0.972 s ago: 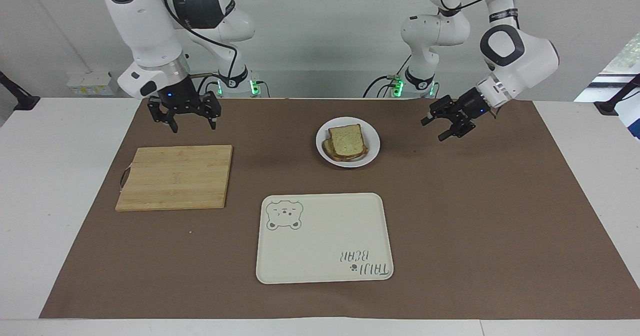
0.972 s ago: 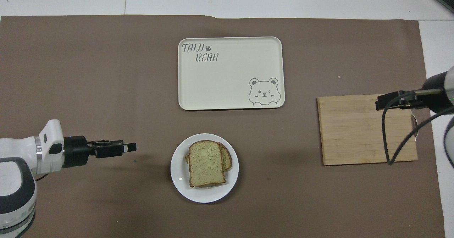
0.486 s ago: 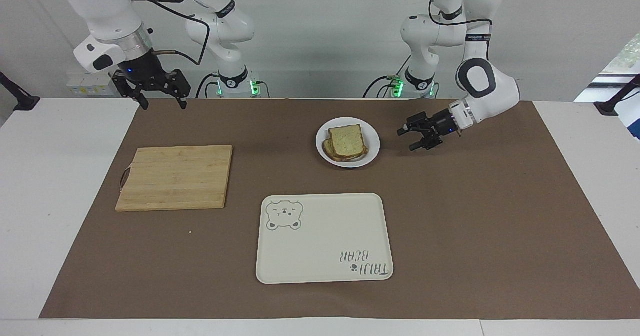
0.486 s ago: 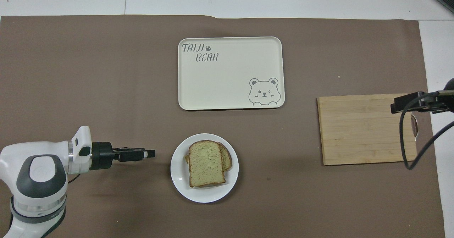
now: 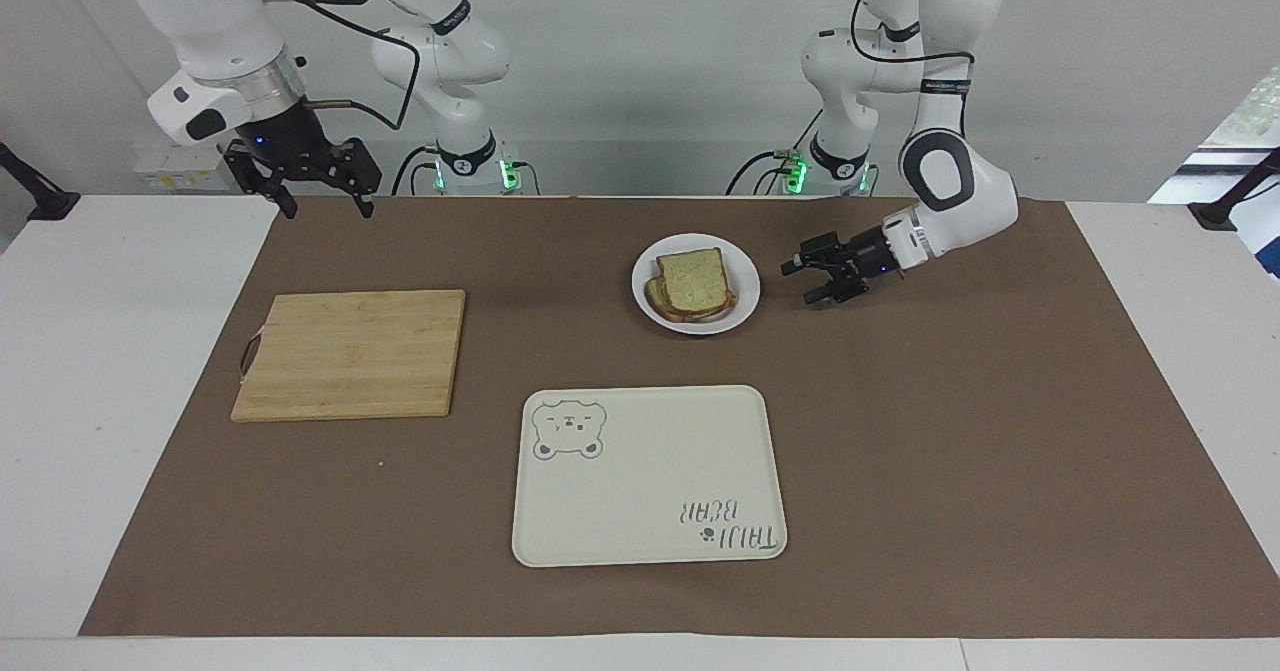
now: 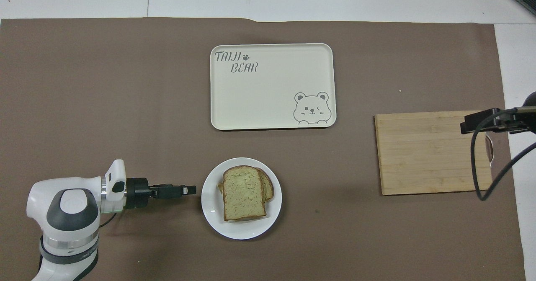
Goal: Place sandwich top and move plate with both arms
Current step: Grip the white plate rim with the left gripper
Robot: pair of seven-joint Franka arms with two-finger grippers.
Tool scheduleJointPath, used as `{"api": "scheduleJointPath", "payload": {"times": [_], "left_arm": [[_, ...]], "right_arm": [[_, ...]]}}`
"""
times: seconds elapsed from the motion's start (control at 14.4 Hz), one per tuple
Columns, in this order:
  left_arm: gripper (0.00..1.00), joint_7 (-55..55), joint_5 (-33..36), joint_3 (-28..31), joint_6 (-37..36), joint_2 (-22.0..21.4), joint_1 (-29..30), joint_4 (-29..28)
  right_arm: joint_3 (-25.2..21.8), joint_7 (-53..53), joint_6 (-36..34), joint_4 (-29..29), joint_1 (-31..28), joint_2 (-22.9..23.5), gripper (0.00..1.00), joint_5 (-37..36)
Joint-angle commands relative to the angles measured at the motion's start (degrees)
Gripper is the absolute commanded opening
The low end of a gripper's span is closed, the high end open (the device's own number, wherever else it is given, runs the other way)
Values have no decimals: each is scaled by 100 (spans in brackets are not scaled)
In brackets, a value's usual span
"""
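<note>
Since the earlier frame, the left gripper (image 5: 813, 282) has slid low toward the plate (image 5: 742, 303) and now sits just beside its rim, while the right gripper (image 5: 318, 201) has barely moved and still hangs high over the cutting board's handle end.

From the facing camera, the sandwich top (image 5: 695, 280) lies on a lower slice on the plate. The bear tray (image 5: 648, 474) sits farther from the robots and the board toward the right arm's end; nothing stands between the left gripper and the plate. Both sets of jaws are spread and hold nothing.

From overhead, the left gripper (image 6: 188, 189) seems just short of the plate (image 6: 213, 214), though contact is hard to judge. The sandwich top (image 6: 243, 192), tray (image 6: 272, 86) and board (image 6: 431, 153) lie well apart.
</note>
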Motion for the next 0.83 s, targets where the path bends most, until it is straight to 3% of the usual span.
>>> {"api": "scheduleJointPath", "payload": {"times": [0.0,0.49,0.76], "left_arm": [[90,280,-470,61,120,36,-255,-140],[68,298,-559,52,67,-60,-449,-307],[61,297,-559,61,102,-60,-642,-378]], "right_arm": [[48,107,-44,43,-55,12,100,-3],[48,98,-44,43,-55,12,100,-3],[48,107,-44,43,-55,12,100,-3]]}}
